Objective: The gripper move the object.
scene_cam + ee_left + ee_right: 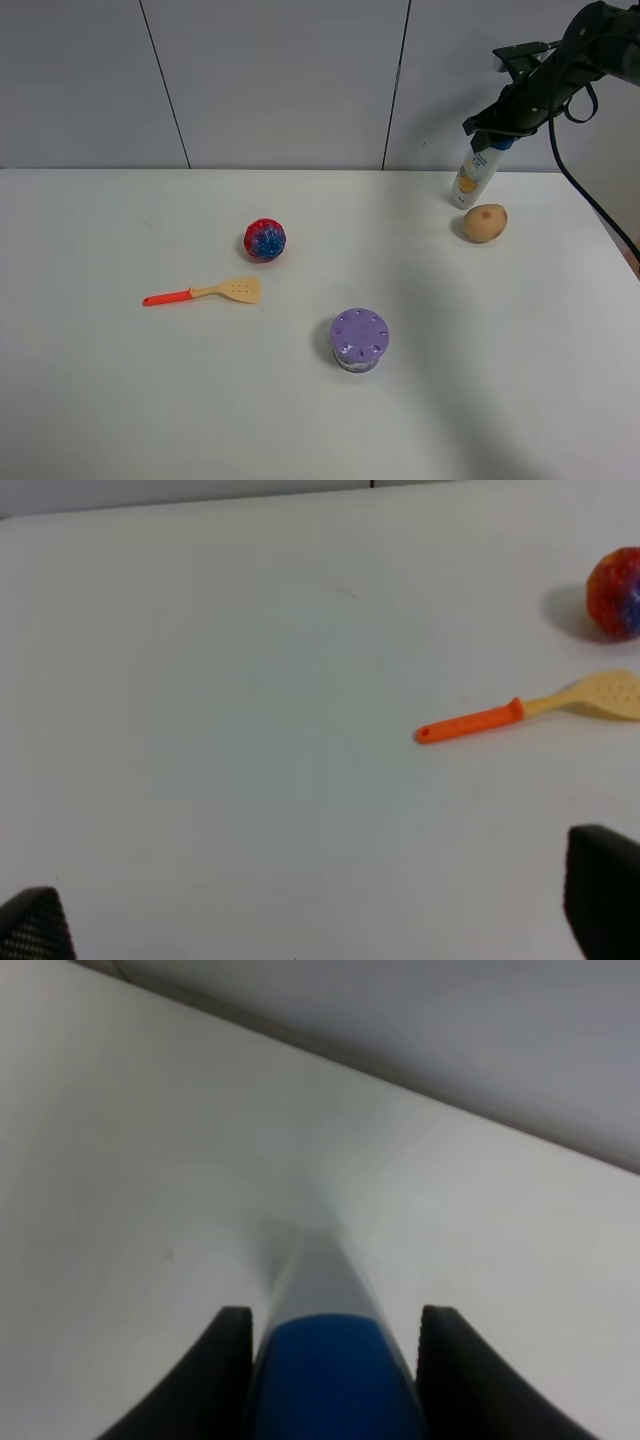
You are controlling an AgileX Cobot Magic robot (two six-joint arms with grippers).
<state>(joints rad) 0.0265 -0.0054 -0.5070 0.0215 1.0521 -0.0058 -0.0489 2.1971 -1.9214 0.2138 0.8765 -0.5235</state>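
Left gripper (320, 912): jaws spread wide, nothing between them, only the two tips showing at the edge of its own camera. It hangs over bare table (120, 400) and has no part in this step.

Nearest on the table: jar (359, 340), upright, alone. Behind it to the left lies the spatula (205, 292), flat. The ball (265, 240) is just beyond its blade, apart from it. None of these is in the way.

Far right: potato (485, 223), just beside the bottle (473, 178) and in front of it. I can't tell whether the two touch.

The bottle is at the back right of the table, close to the wall, leaning with its top toward the right. The right gripper (492, 138) comes down on it from above. In the wrist view the fingers (228, 1355) flank the blue cap (335, 1380) with no gap that I can see on either side, so I read it as pinched at the cap. I can't make out whether the base rests on the table or is just off it.

Step, as I judge it: the grasp is made and the release is about to start. Next I'd lift straight up first, so the base clears the potato, then go slowly. A hold this high on a tall bottle will let it swing, and the smooth cap could slip between the pads.
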